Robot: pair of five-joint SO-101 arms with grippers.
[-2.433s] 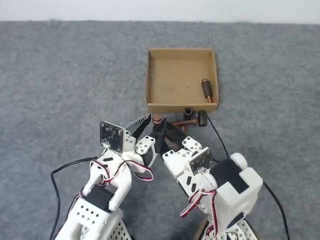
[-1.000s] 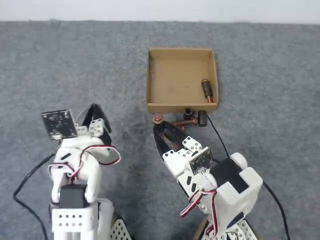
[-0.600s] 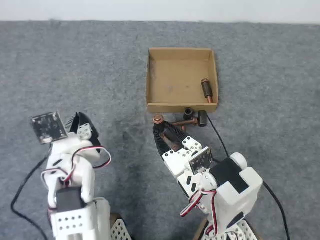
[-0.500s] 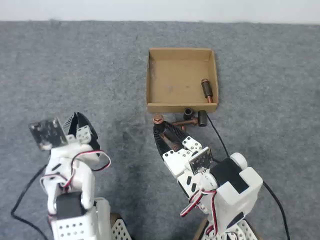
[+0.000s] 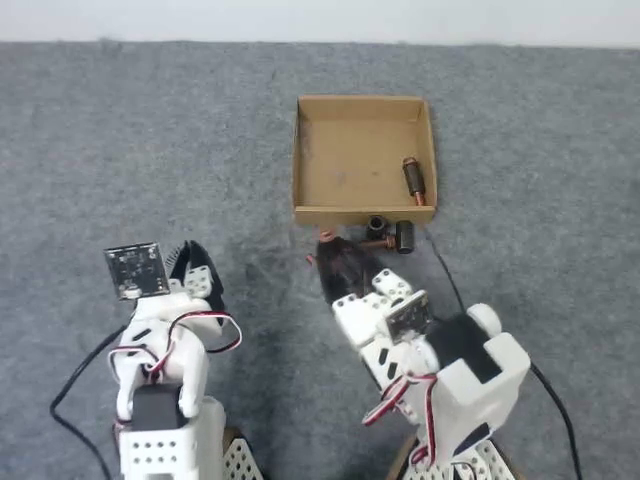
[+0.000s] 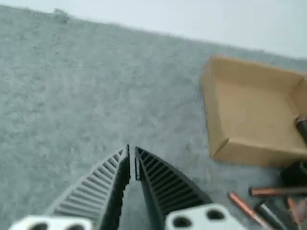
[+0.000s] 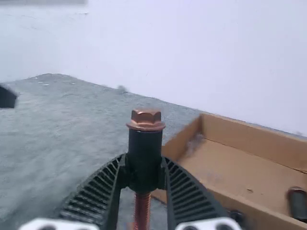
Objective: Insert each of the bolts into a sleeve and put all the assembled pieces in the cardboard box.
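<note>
A grey mat [image 5: 150, 130] covers the table, with a white wall [image 7: 192, 48] behind. The right gripper [image 7: 144, 165] clamps a black sleeve [image 7: 144, 153] with a copper hex-head bolt [image 7: 145, 119] through it, upright, just in front of the box [image 5: 362, 213]. The left gripper [image 6: 132, 155] is closed and empty, well apart from the box.

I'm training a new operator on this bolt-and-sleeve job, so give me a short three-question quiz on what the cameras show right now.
1. True or false: the left gripper holds a bolt.
2. The right gripper is shut on: A) a bare bolt, B) a sleeve with a bolt through it, C) the box's wall.
3. How many assembled pieces lie in the cardboard box?
Key: 1 false; 2 B; 3 one.
</note>
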